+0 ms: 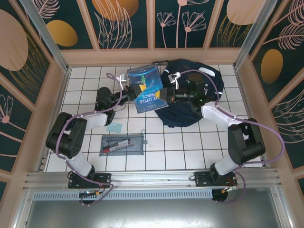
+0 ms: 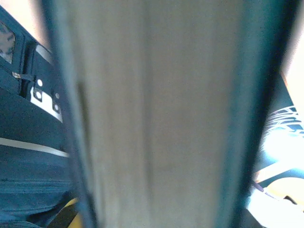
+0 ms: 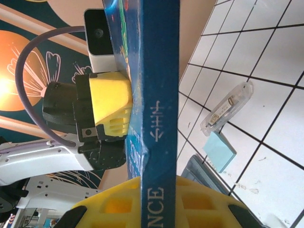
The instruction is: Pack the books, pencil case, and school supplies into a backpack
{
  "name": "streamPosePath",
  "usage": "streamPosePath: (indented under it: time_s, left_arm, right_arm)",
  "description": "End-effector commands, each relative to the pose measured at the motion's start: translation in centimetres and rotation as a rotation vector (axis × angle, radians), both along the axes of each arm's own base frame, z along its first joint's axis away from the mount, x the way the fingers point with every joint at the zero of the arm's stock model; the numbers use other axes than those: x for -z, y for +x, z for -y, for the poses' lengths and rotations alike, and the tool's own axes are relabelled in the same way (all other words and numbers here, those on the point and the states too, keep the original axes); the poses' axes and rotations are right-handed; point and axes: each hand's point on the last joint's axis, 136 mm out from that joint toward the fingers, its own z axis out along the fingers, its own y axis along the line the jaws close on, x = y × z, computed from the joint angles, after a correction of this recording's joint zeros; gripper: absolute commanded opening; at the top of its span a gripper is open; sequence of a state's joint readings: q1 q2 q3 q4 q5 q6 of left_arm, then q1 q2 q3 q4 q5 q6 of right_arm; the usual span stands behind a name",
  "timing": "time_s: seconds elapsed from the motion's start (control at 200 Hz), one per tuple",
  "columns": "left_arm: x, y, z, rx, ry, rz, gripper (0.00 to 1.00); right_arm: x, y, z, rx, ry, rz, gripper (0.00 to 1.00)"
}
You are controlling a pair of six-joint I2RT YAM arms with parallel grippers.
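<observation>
Dark-blue paperback book [image 1: 145,88] with white title lettering is held between the 2 grippers. The left gripper [image 1: 129,90] is clamped on its cover, 1 yellow finger [image 3: 111,105] pressed flat against it, and the right gripper [image 3: 159,192] is closed over its spine end. A large navy-blue fabric backpack [image 1: 180,116] lies beneath the left gripper. Behind the right gripper, toward its base, a small blue-green flat square [image 1: 114,127], a whitish translucent narrow strip [image 3: 227,107] and a flat grey rectangular pencil case [image 1: 122,145] lie on the tiles.

your top camera looks down from high up. the left wrist one sits right against the pages of the book [image 2: 152,114]. the right wrist one looks past its fingers [image 3: 135,194] along that book.
</observation>
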State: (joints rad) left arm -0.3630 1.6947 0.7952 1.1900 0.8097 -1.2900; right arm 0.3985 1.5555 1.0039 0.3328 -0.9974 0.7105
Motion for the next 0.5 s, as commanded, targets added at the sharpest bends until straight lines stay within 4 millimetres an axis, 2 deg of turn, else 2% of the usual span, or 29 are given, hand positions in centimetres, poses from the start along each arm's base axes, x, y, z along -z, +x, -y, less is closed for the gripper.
streamPosePath:
  time_s: [0.0, 0.105, 0.135, 0.15, 0.16, 0.17, 0.175, 0.195, 0.2, 0.235, 0.24, 0.29, 0.495]
  left_arm:
    - [-2.0, -1.1, -0.1, -0.005, 0.025, 0.086, 0.00]
    - [-2.0, -0.3, -0.7, -0.076, 0.045, 0.072, 0.00]
    - [-2.1, 0.0, -1.1, -0.110, 0.040, 0.064, 0.00]
    - [-2.2, 0.1, -1.3, -0.128, 0.038, 0.063, 0.00]
    - [-2.3, 0.2, -1.4, -0.140, 0.035, 0.064, 0.00]
    - [-2.4, 0.3, -1.5, -0.151, 0.032, 0.061, 0.00]
    - [-2.4, 0.3, -1.5, -0.153, 0.032, 0.061, 0.00]
    - [-2.5, 0.7, -1.9, -0.182, 0.026, 0.055, 0.00]
    - [-2.5, 0.7, -2.0, -0.190, 0.024, 0.052, 0.00]
    - [-2.9, 1.1, -2.4, -0.231, 0.008, 0.049, 0.00]
    - [-2.9, 1.1, -2.5, -0.235, 0.006, 0.051, 0.00]
    - [-3.3, 1.6, -3.2, -0.291, -0.022, 0.042, 0.00]
    - [-4.9, 2.3, -4.6, -0.414, -0.188, 0.022, 0.00]
  right_arm:
    - [-0.4, 2.8, 1.0, 0.078, -0.048, 0.058, 0.00]
    - [-0.4, 3.5, 1.2, 0.115, -0.073, 0.052, 0.01]
    - [-0.4, 3.7, 1.3, 0.136, -0.079, 0.044, 0.16]
    - [-0.5, 3.8, 1.4, 0.146, -0.081, 0.041, 0.26]
    - [-0.5, 3.9, 1.4, 0.157, -0.081, 0.037, 0.36]
    - [-0.5, 3.9, 1.4, 0.157, -0.081, 0.037, 0.36]
    - [-0.5, 3.9, 1.5, 0.164, -0.080, 0.036, 0.44]
    - [-0.6, 3.9, 1.5, 0.175, -0.078, 0.035, 0.52]
    - [-0.7, 3.9, 1.5, 0.179, -0.074, 0.035, 0.58]
    - [-0.9, 3.7, 1.5, 0.197, -0.064, 0.035, 0.70]
    - [-1.0, 3.7, 1.5, 0.201, -0.059, 0.033, 0.76]
    - [-1.4, 3.3, 1.4, 0.233, -0.038, 0.028, 0.98]
    - [-2.0, 0.8, -0.5, 0.265, 0.105, -0.004, 0.99]
